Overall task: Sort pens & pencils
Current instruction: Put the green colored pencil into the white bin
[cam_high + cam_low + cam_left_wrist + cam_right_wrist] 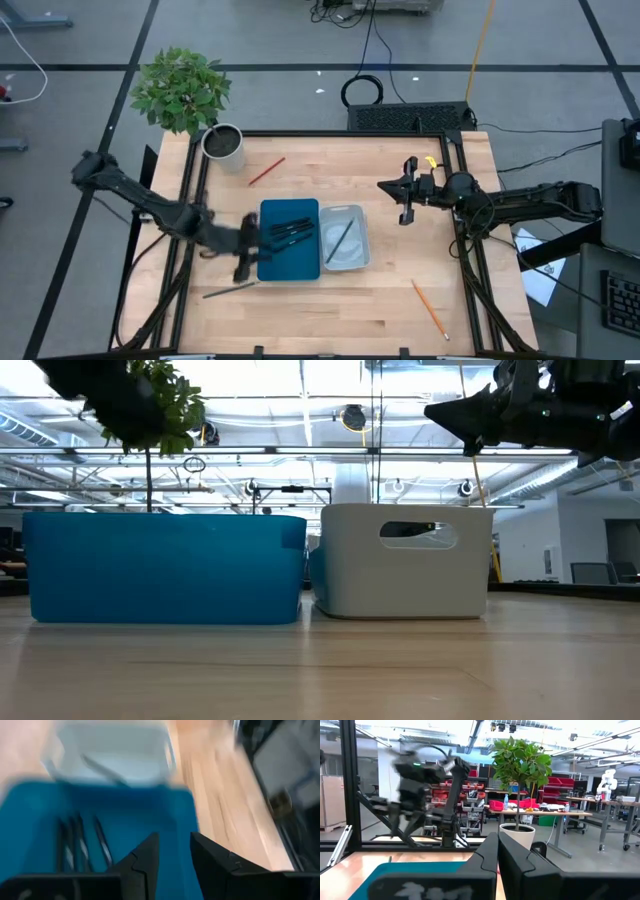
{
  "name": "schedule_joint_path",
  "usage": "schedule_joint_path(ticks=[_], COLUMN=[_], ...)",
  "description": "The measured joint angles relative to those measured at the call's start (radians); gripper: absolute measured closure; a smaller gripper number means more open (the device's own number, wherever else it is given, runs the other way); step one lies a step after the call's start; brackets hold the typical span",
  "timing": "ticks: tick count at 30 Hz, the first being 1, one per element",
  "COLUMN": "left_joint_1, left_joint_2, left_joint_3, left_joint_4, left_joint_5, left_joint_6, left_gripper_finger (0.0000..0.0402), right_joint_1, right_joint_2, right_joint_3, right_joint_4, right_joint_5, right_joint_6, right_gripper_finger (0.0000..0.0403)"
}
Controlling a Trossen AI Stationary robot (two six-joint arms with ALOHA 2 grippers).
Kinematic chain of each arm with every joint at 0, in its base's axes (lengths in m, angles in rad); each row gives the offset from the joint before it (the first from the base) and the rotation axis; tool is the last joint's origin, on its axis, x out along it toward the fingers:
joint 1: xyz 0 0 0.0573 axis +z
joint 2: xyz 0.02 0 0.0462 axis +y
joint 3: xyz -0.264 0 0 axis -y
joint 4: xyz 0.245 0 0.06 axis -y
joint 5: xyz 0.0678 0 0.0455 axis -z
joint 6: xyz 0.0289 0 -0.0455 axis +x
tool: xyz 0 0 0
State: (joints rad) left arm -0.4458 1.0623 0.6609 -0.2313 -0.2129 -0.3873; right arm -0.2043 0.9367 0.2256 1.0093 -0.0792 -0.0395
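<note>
Several black pens [290, 232] lie in the blue tray [270, 262]; they also show in the left wrist view [80, 845]. A dark pencil [342, 238] lies in the white tray [358, 262] beside it. A red pencil [267, 171], a grey-green pencil [230, 290] and an orange pencil [430, 308] lie on the table. My left gripper [174, 855] is open and empty at the blue tray's left edge, above it. My right gripper [497, 857] is shut and empty, raised over the table's far right [407, 195].
A potted plant [182, 90] stands at the far left corner. Bare wood lies in front of the trays and between the white tray and the right arm. A black frame [460, 150] borders the table.
</note>
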Motion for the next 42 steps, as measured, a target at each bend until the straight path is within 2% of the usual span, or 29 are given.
schedule_joint_path(ticks=[7, 11, 17, 24, 35, 42], left_joint_1=[-0.201, -0.285, -0.335, -0.319, -0.309, -0.305], left_joint_2=[0.285, 0.4, 0.519, 0.619, 0.64, 0.64], left_joint_3=[0.339, 0.437, 0.437, 0.435, 0.434, 0.325], left_joint_4=[-0.508, -0.66, -0.66, -0.664, -0.664, -0.559], left_joint_5=[0.0, 0.017, 0.06, 0.051, -0.02, 0.003], left_joint_6=[-0.376, -0.559, -0.7, -0.696, -0.67, -0.673], left_gripper_finger=[0.0288, 0.0288, 0.0288, 0.0288, 0.0288, 0.0288], right_joint_1=[0.0, 0.0, 0.0, 0.003, 0.003, 0.003], right_joint_2=[0.0, 0.0, 0.0, 0.0, 0.0, 0.0], right_joint_3=[0.0, 0.0, 0.0, 0.0, 0.0, 0.0], right_joint_4=[-0.012, -0.013, -0.013, -0.02, -0.025, -0.025], right_joint_5=[0.0, 0.0, 0.0, 0.0, 0.0, -0.001], right_joint_6=[0.001, 0.001, 0.001, 0.002, 0.027, 0.027], right_gripper_finger=[0.0403, 0.0403, 0.0403, 0.0403, 0.0403, 0.0403])
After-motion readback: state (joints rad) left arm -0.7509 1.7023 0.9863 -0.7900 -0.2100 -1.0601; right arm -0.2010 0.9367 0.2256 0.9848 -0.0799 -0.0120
